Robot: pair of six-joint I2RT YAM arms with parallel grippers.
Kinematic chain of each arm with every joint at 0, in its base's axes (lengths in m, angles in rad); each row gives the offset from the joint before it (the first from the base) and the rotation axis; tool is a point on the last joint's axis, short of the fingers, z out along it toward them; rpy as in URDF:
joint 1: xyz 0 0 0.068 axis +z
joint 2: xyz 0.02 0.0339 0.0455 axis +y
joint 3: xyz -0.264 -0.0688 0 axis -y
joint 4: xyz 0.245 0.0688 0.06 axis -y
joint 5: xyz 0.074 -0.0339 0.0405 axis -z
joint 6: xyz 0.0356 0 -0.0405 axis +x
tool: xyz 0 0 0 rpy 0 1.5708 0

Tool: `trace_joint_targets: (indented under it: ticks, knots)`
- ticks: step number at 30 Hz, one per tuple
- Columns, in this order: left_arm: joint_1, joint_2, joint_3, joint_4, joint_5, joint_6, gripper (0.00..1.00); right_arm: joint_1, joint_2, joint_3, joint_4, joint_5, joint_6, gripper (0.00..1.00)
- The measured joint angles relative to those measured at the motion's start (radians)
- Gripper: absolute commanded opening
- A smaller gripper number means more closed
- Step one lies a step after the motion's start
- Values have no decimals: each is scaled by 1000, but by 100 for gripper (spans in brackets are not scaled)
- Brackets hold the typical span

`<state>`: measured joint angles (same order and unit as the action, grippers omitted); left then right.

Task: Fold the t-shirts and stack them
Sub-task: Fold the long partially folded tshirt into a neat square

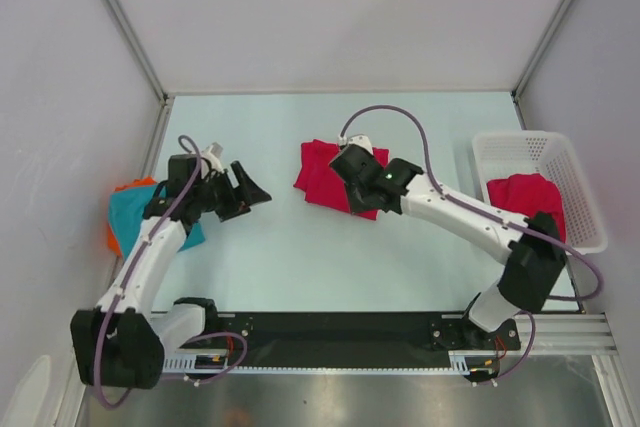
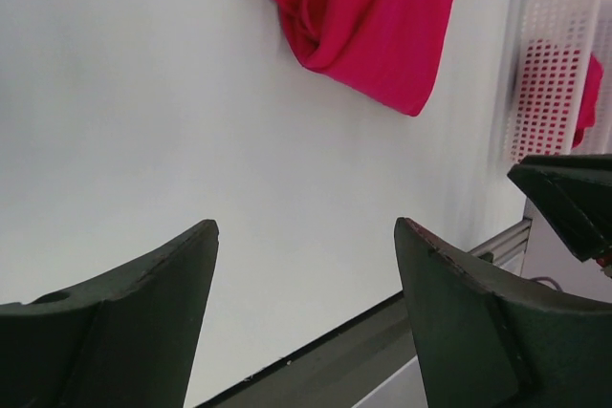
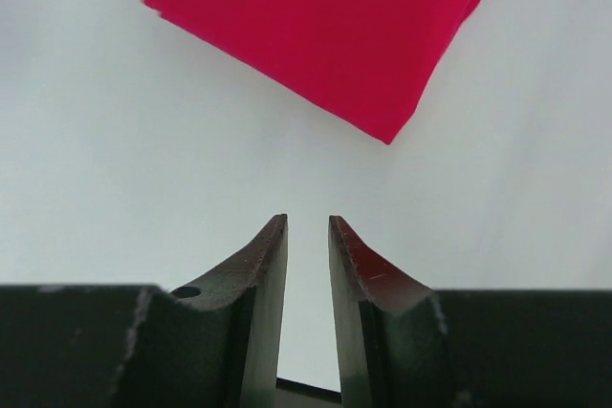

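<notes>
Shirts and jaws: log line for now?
left jaws open, empty | right jaws narrowly apart, empty, near middle red shirt | teal shirt far left | other red shirt in basket

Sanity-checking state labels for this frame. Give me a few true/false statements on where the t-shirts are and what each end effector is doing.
1. The left end effector holds the teal t-shirt. False: it is wide open and empty over the table; the teal t-shirt lies at the table's left edge.
2. The right-hand crimson t-shirt lies in the white basket. True.
3. The right end effector grips the centre crimson t-shirt. False: its fingers stand narrowly apart with nothing between them, and that shirt lies just beyond them.
4. All three t-shirts are stacked in one pile. False: they lie in three separate places.
5. The white basket stands at the table's right side. True.
</notes>
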<state>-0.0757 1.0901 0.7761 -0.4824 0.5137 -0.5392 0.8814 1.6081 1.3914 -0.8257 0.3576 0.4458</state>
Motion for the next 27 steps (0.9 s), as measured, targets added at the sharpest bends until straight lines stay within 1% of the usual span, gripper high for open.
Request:
trace_joint_targets:
  ticks: [2,5,7,9,11,13,15,17,19,21,24,25,27]
  knots:
    - [45,-64,18,-53,8,3,80,10,-59,-7,19,2,7,30]
    - [68,-136,96,-124,6,16,100,21,-140,-9,61,10,14,31]
    - [73,-180,136,-131,17,21,100,28,-198,-32,107,26,14,32]
    - [89,-210,129,-114,67,13,100,29,-249,-64,137,33,14,35]
    - [107,-222,67,-48,155,-19,100,29,-293,-93,161,38,14,36]
    - [111,-200,-6,-25,216,-44,100,29,-320,-106,172,37,14,36]
    - [112,-163,-60,-54,224,-55,100,25,-340,-108,176,27,17,37]
    - [114,-155,-63,-113,212,-50,100,19,-358,-108,183,17,24,39]
    - [114,-164,-20,-172,183,-31,100,10,-377,-109,188,0,34,39]
    - [115,-163,64,-217,150,-6,99,-6,-397,-114,198,-27,45,39]
    - [117,-163,170,-232,125,23,100,-34,-418,-120,211,-58,61,40]
    - [121,-164,187,-221,143,21,100,-43,-424,-122,216,-66,65,40]
    - [142,-166,166,-140,230,-22,100,-63,-431,-131,219,-80,70,41]
